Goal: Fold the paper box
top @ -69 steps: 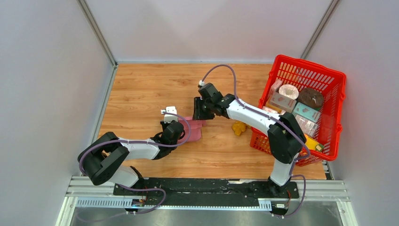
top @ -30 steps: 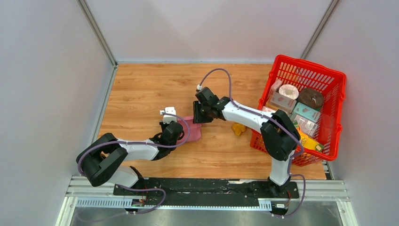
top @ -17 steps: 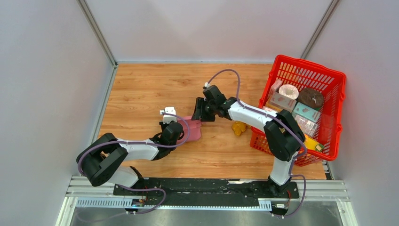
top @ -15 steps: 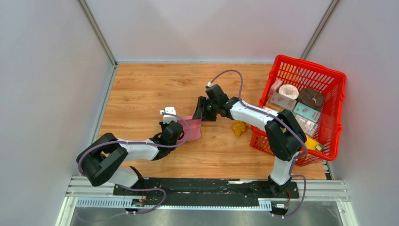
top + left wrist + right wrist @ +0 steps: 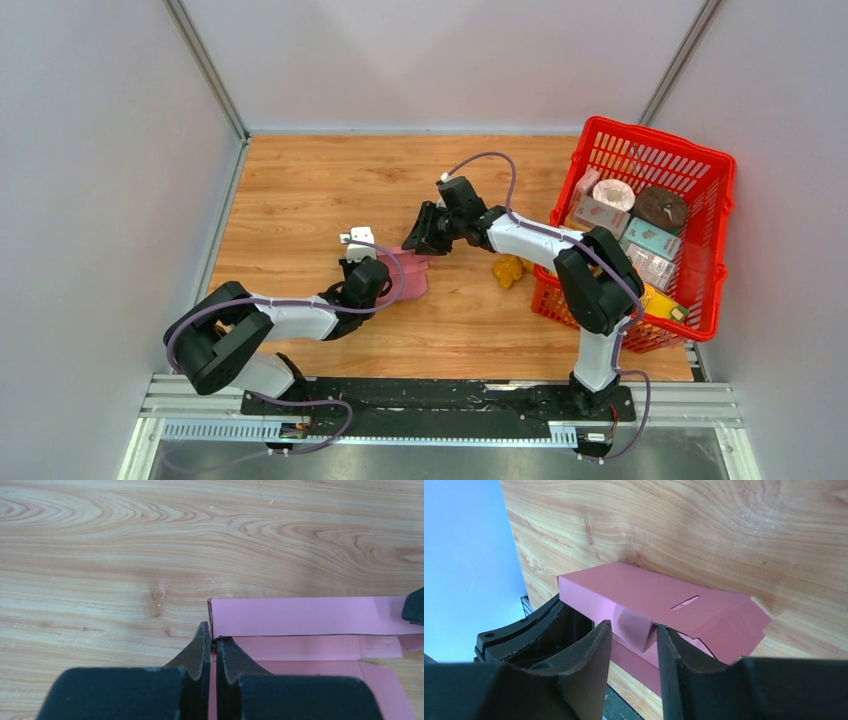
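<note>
The pink paper box [image 5: 408,272] lies partly folded on the wooden table, with one panel raised and flaps spread flat. My left gripper [image 5: 386,268] is at its left end. In the left wrist view the left gripper [image 5: 213,641] is shut on the box's near corner edge, and the raised pink panel [image 5: 310,616] runs off to the right. My right gripper [image 5: 416,243] is at the box's far side. In the right wrist view the right gripper [image 5: 633,630] is open, with a small flap of the box [image 5: 636,587] between its fingers.
A red mesh basket [image 5: 600,140] with several printed cartons stands at the right edge of the table. A small yellow object [image 5: 509,270] lies between the box and the basket. Grey walls close in the left, back and right.
My right gripper has come down a little and turned over the box's far edge. The left gripper keeps its hold and has not moved.
</note>
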